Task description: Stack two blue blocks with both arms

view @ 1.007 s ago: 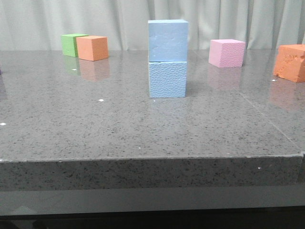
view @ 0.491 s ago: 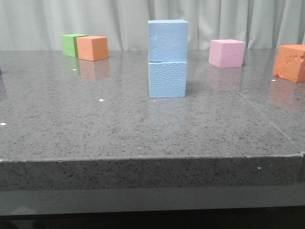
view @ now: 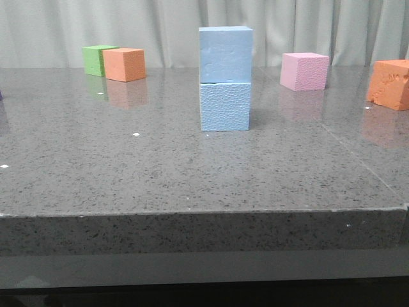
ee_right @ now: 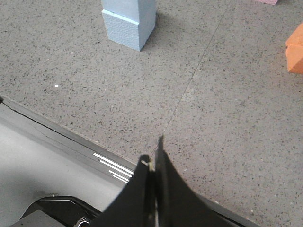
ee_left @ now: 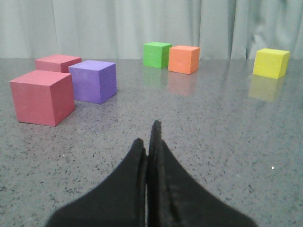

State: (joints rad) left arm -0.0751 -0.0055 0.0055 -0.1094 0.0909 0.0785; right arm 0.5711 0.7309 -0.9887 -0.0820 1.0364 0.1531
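Note:
Two light-blue foam blocks stand stacked in the middle of the grey table: the upper blue block (view: 225, 54) sits squarely on the lower blue block (view: 224, 107). The stack also shows in the right wrist view (ee_right: 129, 21), far from the fingers. Neither arm shows in the front view. My left gripper (ee_left: 147, 142) is shut and empty, low over bare table. My right gripper (ee_right: 152, 158) is shut and empty, above the table's front edge.
A green cube (view: 96, 59) and an orange cube (view: 124, 64) stand at the back left, a pink cube (view: 304, 71) and an orange block (view: 390, 84) at the right. The left wrist view shows two red cubes (ee_left: 41, 97), a purple cube (ee_left: 94, 81) and a yellow cube (ee_left: 270, 62).

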